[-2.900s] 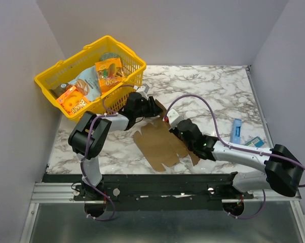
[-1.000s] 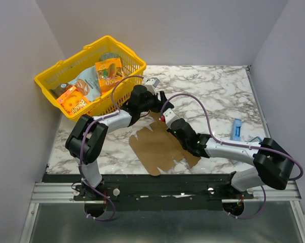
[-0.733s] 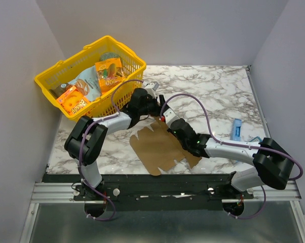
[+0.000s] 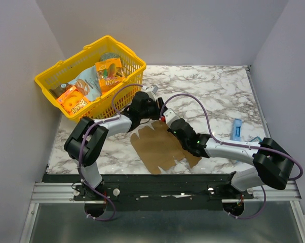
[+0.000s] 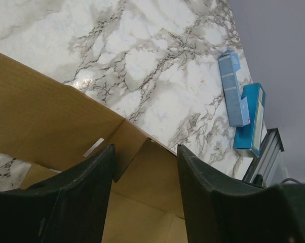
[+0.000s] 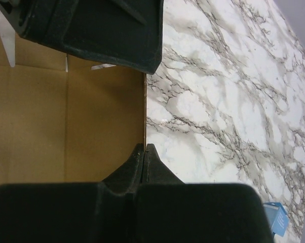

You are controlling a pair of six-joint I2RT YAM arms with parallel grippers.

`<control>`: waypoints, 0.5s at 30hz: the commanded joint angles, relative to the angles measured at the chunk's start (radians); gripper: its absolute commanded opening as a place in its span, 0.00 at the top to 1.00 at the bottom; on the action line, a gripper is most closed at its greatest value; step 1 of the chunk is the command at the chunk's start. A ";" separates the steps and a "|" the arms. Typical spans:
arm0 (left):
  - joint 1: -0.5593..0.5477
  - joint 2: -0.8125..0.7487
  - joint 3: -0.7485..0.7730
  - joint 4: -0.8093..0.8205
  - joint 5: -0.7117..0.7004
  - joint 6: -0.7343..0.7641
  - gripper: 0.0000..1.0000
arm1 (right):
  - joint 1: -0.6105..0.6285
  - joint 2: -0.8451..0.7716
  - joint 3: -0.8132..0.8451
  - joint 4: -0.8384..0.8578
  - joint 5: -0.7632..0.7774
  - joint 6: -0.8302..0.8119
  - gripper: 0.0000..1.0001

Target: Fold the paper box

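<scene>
A flat brown die-cut cardboard sheet, the paper box unfolded, lies on the white marble worktop near the middle of its front edge. The left gripper is at the sheet's far edge, its jaws partly open astride a flap corner and clamping nothing. Just beside it, the right gripper has its jaws closed tight on the sheet's edge. A yellow plastic basket sits at the far left corner.
</scene>
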 commanded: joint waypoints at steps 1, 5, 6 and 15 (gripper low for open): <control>-0.006 0.023 0.021 -0.016 -0.027 -0.014 0.44 | 0.006 -0.018 -0.007 0.038 0.010 -0.016 0.99; -0.006 0.028 0.015 -0.013 -0.030 -0.013 0.48 | 0.006 -0.022 -0.007 0.037 -0.001 -0.013 0.88; -0.006 0.028 0.013 -0.010 -0.030 -0.014 0.49 | 0.006 -0.024 -0.006 0.035 -0.004 -0.008 0.80; -0.006 0.026 -0.014 0.012 -0.033 -0.024 0.62 | 0.006 -0.079 -0.012 0.018 -0.067 0.031 0.42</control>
